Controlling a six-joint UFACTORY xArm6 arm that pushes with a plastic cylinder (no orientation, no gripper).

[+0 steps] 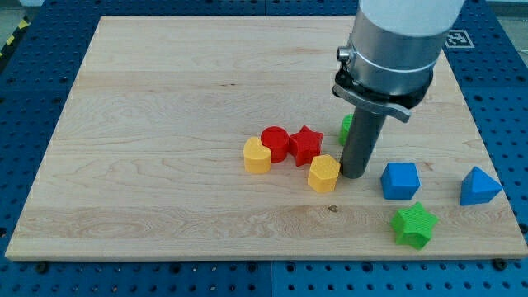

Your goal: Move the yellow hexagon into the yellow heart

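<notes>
One camera view is all there is, and in it my tip (355,175) stands just to the right of the yellow hexagon (324,173), touching it or very nearly so (the seam between rod and block is too fine to judge). The yellow heart (256,155) lies to the left of the hexagon and slightly higher in the frame, near but apart, so the line from tip through hexagon already points roughly toward it; I judge a leftward push, angled a little upward, is what the move calls for. A red star (306,144) sits just above the hexagon and a red cylinder (275,142) beside the heart's upper right, close enough to be clipped. There is no gripper on this arm, only the rod, so nothing is held. Behind the rod a green block (347,126) is mostly hidden, its shape unreadable. Toward the lower right of the bench (165,99) lie a blue cube (400,181), a blue pyramid-like block (479,186) and a green star (413,224).
</notes>
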